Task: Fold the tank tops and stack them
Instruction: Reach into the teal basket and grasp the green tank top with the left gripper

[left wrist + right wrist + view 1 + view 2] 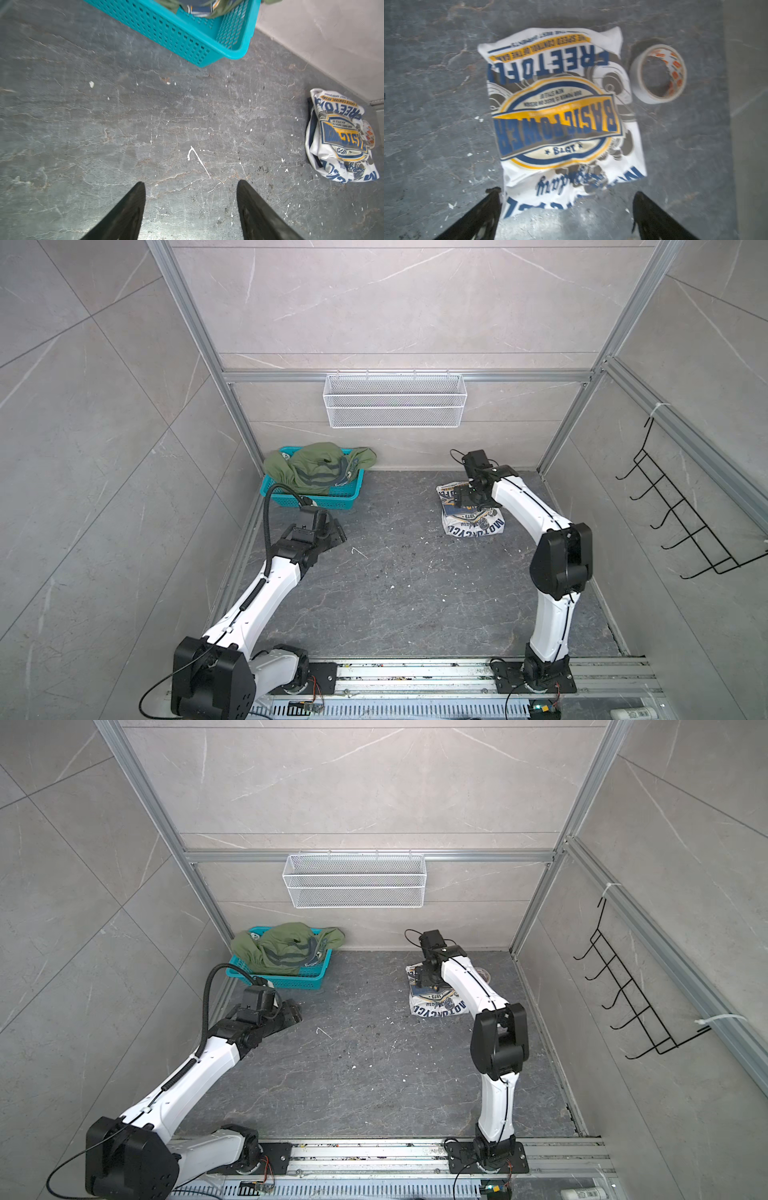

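One folded white cloth tank top (560,116) lies near the back right corner of the counter (415,593), under the open right pincer (566,192). Next, I think, the open left pincer (191,182) must lift the olive green tank top (320,468) from the teal plastic basket (347,489).

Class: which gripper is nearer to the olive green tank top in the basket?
Left. The left gripper hangs open just in front of the basket holding the olive green tank top; the right gripper hangs open across the table, over the white tank top.
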### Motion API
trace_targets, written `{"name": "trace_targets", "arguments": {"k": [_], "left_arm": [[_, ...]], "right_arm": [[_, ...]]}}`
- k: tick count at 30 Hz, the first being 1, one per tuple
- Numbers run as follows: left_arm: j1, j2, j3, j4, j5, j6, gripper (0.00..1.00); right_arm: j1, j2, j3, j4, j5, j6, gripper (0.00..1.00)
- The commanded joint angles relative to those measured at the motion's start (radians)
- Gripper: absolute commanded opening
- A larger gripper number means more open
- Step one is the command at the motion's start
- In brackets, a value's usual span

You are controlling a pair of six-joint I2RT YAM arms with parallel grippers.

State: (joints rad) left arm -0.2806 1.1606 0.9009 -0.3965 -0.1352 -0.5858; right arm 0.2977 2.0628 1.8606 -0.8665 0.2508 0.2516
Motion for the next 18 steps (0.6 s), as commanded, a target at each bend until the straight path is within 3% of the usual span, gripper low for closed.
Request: {"name": "trace_targets", "arguments": {"k": [1, 8, 12, 18], "left_arm": [[0.007, -0.079, -0.014, 0.000, -0.060, 0.036, 0.73], [0.007, -0.158, -0.023, -0.037, -0.092, 0.069, 0.78], [0.009, -0.166, -0.020, -0.025, -0.106, 0.074, 0.82], [0.017, -0.040, 0.092, -0.009, -0.125, 0.108, 0.82]], "right_arm": [[0.007, 0.130, 0.085, -0.038, -0.061, 0.044, 0.99], [-0.049, 0.332, 0.232, -0.112, -0.061, 0.035, 0.99], [-0.090, 0.346, 0.223, -0.113, -0.056, 0.028, 0.99], [-0.118, 0.280, 0.160, -0.075, -0.073, 0.019, 0.99]]}}
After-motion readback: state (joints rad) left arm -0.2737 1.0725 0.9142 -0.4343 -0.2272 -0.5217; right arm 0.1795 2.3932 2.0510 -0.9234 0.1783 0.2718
